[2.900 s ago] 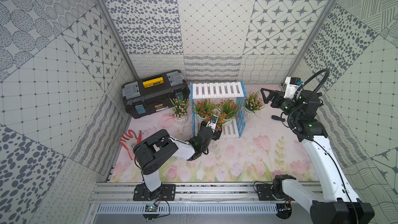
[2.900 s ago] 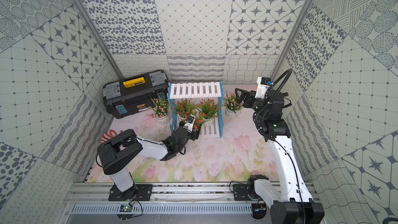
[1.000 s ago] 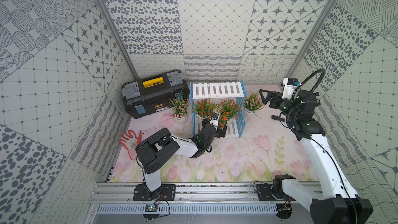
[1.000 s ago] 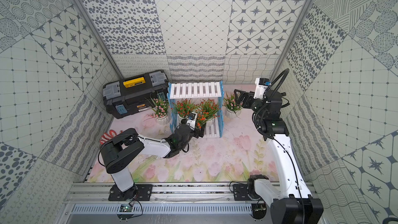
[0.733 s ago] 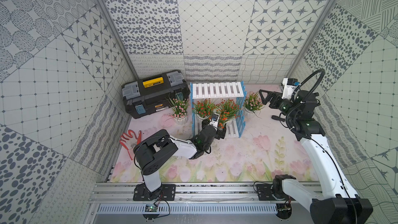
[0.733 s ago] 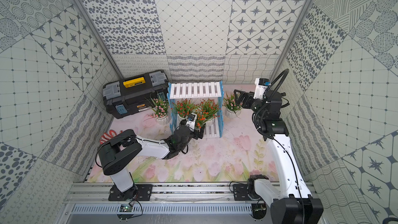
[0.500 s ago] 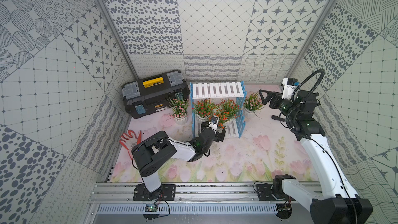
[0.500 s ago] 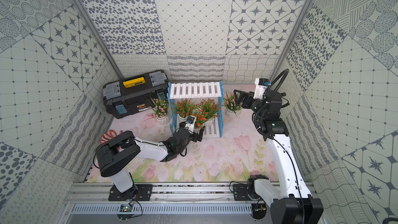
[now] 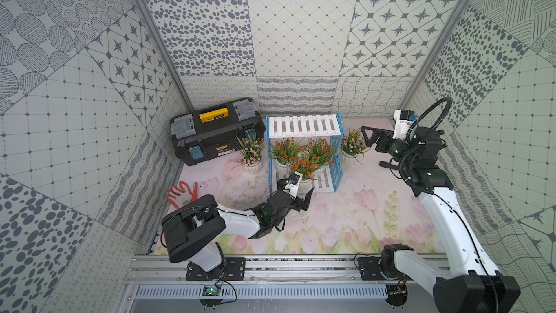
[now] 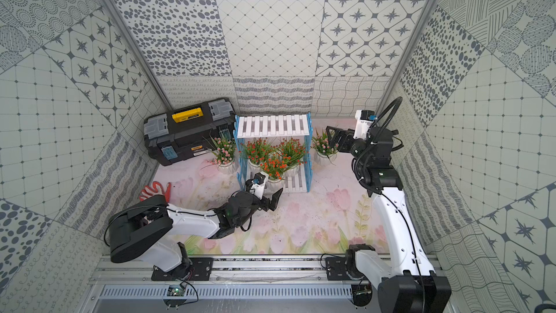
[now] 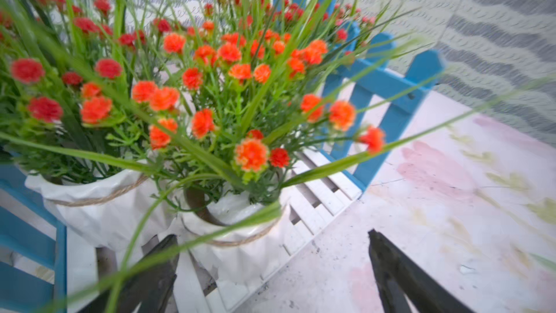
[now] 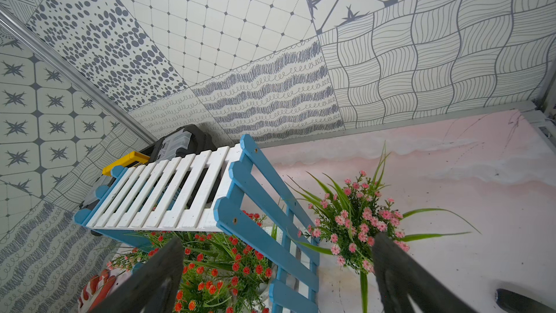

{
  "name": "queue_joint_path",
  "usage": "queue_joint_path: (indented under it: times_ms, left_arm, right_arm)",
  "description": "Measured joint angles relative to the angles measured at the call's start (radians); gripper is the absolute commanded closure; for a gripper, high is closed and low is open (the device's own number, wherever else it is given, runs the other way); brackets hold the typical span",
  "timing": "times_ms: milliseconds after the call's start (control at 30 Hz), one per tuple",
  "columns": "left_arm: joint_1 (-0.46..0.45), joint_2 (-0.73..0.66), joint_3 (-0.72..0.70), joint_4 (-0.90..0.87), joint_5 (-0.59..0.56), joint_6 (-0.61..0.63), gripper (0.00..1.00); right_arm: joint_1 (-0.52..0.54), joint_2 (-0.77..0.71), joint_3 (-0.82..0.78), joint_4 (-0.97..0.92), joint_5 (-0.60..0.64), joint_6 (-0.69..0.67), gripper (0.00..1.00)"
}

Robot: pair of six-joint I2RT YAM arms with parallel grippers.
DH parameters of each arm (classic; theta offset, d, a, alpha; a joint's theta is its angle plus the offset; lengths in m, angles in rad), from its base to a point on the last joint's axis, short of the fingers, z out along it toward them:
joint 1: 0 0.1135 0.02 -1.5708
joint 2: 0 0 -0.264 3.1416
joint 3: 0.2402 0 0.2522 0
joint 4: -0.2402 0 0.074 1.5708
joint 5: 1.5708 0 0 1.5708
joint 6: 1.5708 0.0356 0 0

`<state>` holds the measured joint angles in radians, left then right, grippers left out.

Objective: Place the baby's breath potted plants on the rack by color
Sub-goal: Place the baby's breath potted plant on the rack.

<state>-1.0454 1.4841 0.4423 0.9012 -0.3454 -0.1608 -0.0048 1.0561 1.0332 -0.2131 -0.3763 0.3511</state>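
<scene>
The rack stands at the back with its white top shelf bare. Three orange-red baby's breath potted plants crowd its lower tier. One pink plant stands on the mat left of the rack, another right of it. My left gripper is open and holds nothing, low before the lower tier, and the front orange plant's pot sits just beyond its fingertips. My right gripper hangs open beside and above the right pink plant.
A black toolbox with a yellow handle sits at the back left, close to the left pink plant. A red and white glove lies at the left edge of the flowered mat. Patterned walls close in three sides.
My open left gripper has drawn back a little from the lower tier toward the front; the front orange plant stays put. The right arm has barely shifted.
</scene>
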Motion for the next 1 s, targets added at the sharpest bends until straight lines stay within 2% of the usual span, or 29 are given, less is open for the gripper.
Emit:
queue_joint_path:
  times_ms: [167, 300, 500, 700, 1000]
  left_arm:
    - [-0.008, -0.249, -0.021, -0.159, 0.137, 0.008, 0.02]
    - [-0.008, -0.465, -0.005, -0.364, 0.254, 0.012, 0.02]
    - [0.017, -0.685, 0.001, -0.621, 0.338, -0.013, 0.02]
    - [0.085, -0.709, 0.016, -0.766, 0.350, -0.068, 0.01]
    - [0.256, -0.642, 0.043, -0.824, 0.410, -0.229, 0.02]
  right_arm:
    - [0.005, 0.018, 0.000, -0.022, 0.003, -0.008, 0.02]
    - [0.011, 0.026, 0.000, -0.069, 0.029, -0.015, 0.02]
    - [0.047, 0.020, -0.020, -0.138, 0.101, -0.020, 0.02]
    - [0.108, -0.006, -0.111, -0.202, 0.167, -0.017, 0.02]
    - [0.250, -0.004, -0.247, -0.238, 0.250, 0.004, 0.02]
